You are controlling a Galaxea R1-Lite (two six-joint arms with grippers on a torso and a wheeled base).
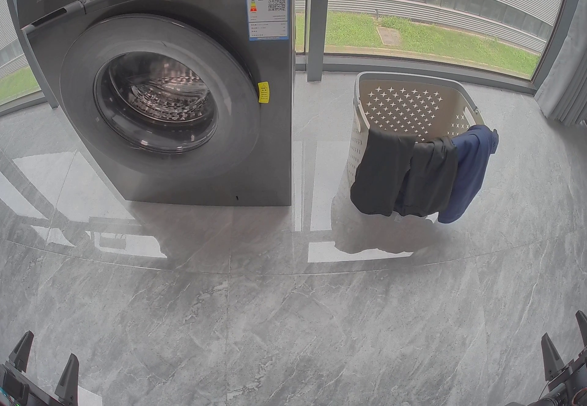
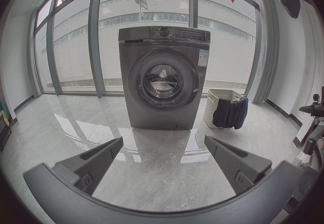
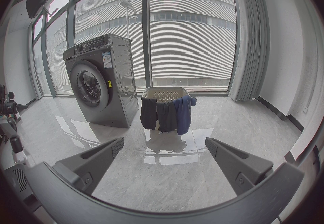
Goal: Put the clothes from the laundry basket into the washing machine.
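A grey front-loading washing machine (image 1: pixel 177 70) stands at the back left, its round door (image 1: pixel 156 101) shut. To its right sits a cream laundry basket (image 1: pixel 408 100) with dark grey clothes (image 1: pixel 403 176) and a blue garment (image 1: pixel 468 171) draped over its front rim. The machine (image 2: pixel 164 77) and basket (image 2: pixel 217 98) also appear in the left wrist view, and both (image 3: pixel 101 81) (image 3: pixel 165 93) in the right wrist view. My left gripper (image 2: pixel 163 143) and right gripper (image 3: pixel 164 143) are open, empty, low and well short of the basket. Their tips show at the head view's bottom corners (image 1: pixel 44 361) (image 1: pixel 565 340).
Glossy grey tiled floor (image 1: pixel 293 315) stretches between me and the machine. Floor-to-ceiling windows (image 1: pixel 428 9) with a grey frame post (image 1: pixel 318 3) run behind. A curtain (image 1: pixel 568 77) hangs at the far right. There is a gap between machine and basket.
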